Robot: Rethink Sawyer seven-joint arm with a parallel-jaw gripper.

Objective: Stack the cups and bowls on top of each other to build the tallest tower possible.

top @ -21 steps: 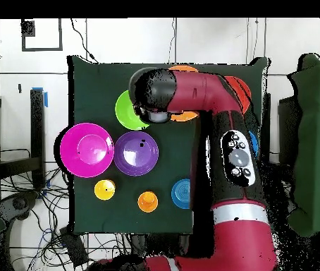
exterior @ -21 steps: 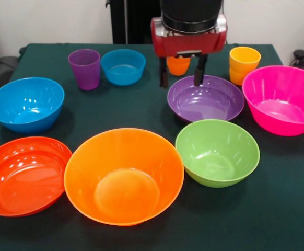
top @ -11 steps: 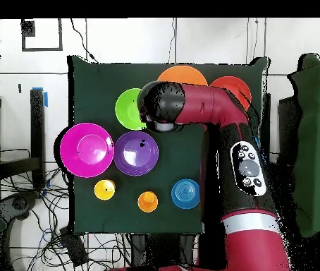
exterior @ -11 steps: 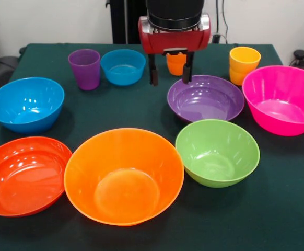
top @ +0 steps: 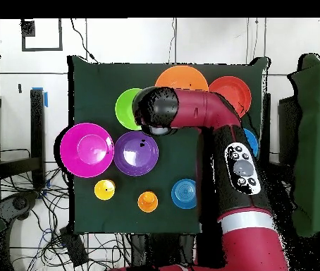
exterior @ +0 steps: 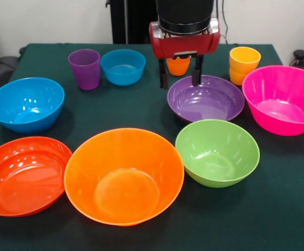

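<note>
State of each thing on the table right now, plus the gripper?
Gripper: open, empty, above purple bowl's rim.
Purple bowl: upright, empty.
Pink bowl: upright, empty.
Green bowl: upright, empty.
Big orange bowl: upright, empty.
Yellow cup: upright.
Purple cup: upright.

Table (exterior: 141, 112), covered in dark green cloth, is carrying everything; nothing is stacking yet.

Sitting directly on it in the front view:
- purple cup (exterior: 84, 68) and small blue bowl (exterior: 123, 66), just beside each other at the far edge
- orange cup (exterior: 178, 65) sitting behind the purple bowl (exterior: 205, 98)
- yellow cup (exterior: 243, 65) standing just behind the large pink bowl (exterior: 282, 99) at the right edge
- blue bowl (exterior: 26, 104) lying at the left
- shallow red-orange bowl (exterior: 22, 175), large orange bowl (exterior: 124, 175) and green bowl (exterior: 217, 152) lining the near side, rims nearly touching

All bowls and cups are sitting upright, openings facing up.
</note>
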